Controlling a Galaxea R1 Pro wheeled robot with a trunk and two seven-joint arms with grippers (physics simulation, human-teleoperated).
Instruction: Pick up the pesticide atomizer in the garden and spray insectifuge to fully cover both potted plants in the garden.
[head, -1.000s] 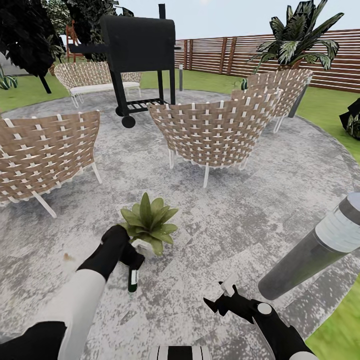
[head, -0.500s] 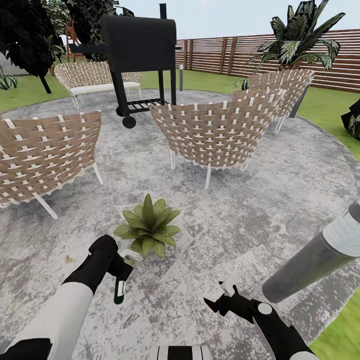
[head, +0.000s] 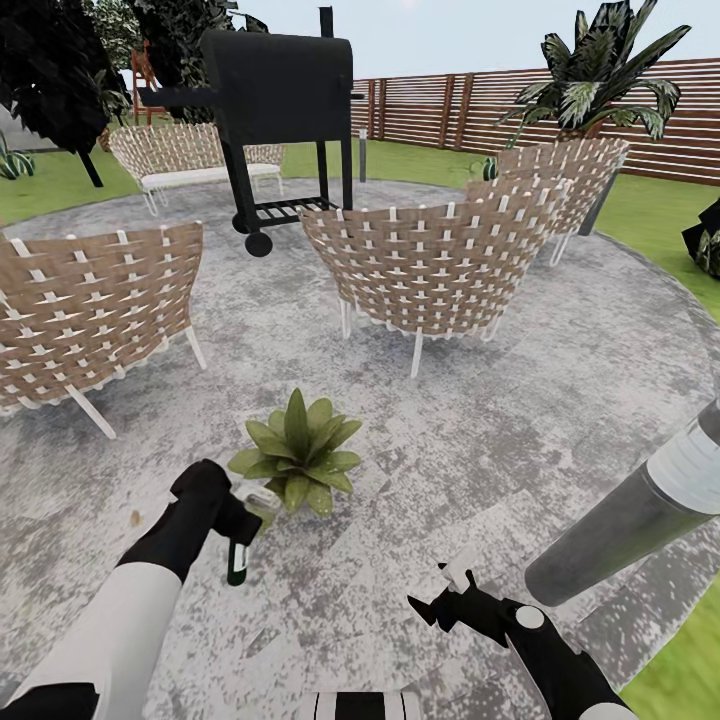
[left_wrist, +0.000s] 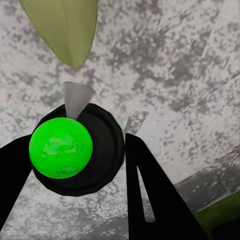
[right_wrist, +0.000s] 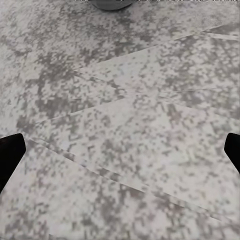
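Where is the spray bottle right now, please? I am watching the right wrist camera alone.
Observer: The left gripper is shut on the spray bottle, which hangs bottom down over the stone patio.
Operator: Thank you. Is a plant close to it?
Observer: Yes, one small potted plant stands on the patio just beyond the bottle's spray head.
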